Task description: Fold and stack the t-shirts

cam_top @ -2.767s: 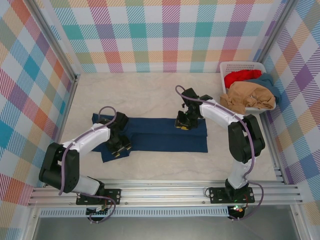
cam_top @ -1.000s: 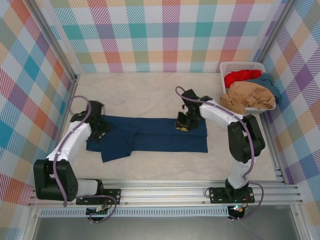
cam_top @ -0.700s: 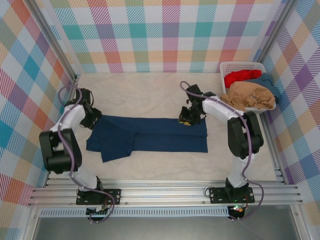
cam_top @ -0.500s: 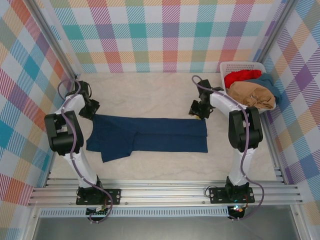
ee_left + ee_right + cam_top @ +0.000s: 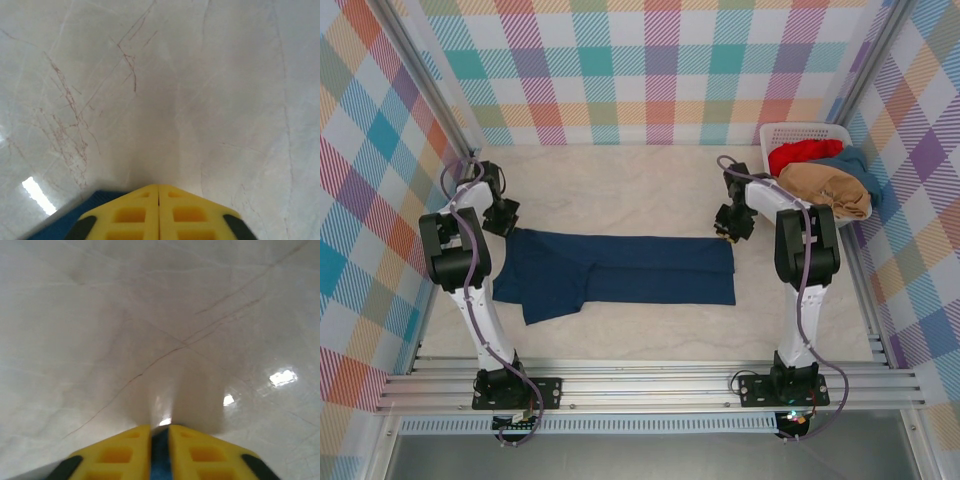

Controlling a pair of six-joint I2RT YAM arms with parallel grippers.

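Observation:
A navy t-shirt (image 5: 620, 272) lies folded into a long band across the table, with one sleeve sticking out at its near left. My left gripper (image 5: 503, 218) sits at the band's far left corner. Its yellow fingers (image 5: 130, 212) are pressed together with no cloth seen between them, and blue cloth (image 5: 55, 226) shows beside the left one. My right gripper (image 5: 731, 226) sits at the far right corner, shut on a fold of navy cloth (image 5: 160, 457) between its fingers (image 5: 200, 455). Red (image 5: 805, 152), tan (image 5: 825, 190) and teal-blue (image 5: 861, 165) t-shirts are piled in the basket.
The white slatted basket (image 5: 790, 130) stands at the far right corner, against the plaid wall. Pale marble tabletop (image 5: 610, 185) lies open behind the shirt and in front of it (image 5: 640, 335). Plaid walls close in the left, back and right sides.
Both grippers left the shirt's middle and moved out and back to its far corners. The left jaws have closed; the right jaws have closed on the cloth edge.

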